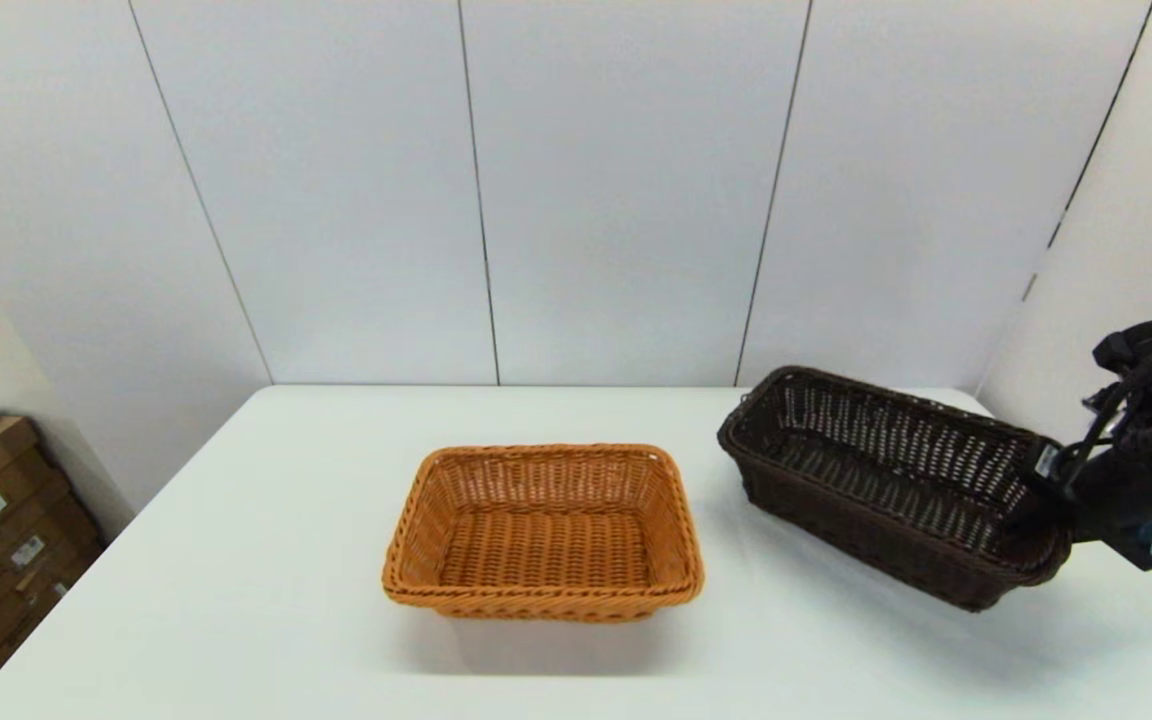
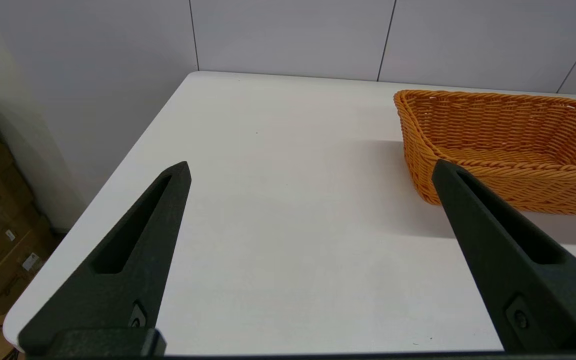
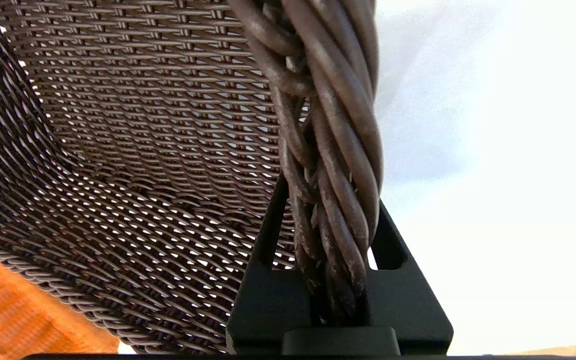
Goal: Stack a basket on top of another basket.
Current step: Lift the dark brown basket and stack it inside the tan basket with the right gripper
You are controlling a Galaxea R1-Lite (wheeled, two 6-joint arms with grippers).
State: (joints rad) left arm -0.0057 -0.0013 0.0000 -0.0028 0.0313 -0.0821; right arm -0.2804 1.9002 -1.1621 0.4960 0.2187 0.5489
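right end effector [image 1: 1026,520] pinches dark basket [image 1: 876,480] rim; orange basket [image 1: 544,530] apart

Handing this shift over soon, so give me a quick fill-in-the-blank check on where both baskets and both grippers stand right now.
1. The right gripper is shut on the ____ of the dark brown basket.
2. The orange-tan basket sits on the white table and holds ____.
3. The left gripper has its fingers ____ and grips nothing.
4. The dark brown basket is to the robot's ____ of the orange-tan basket.

Missing words: rim; nothing; open; right
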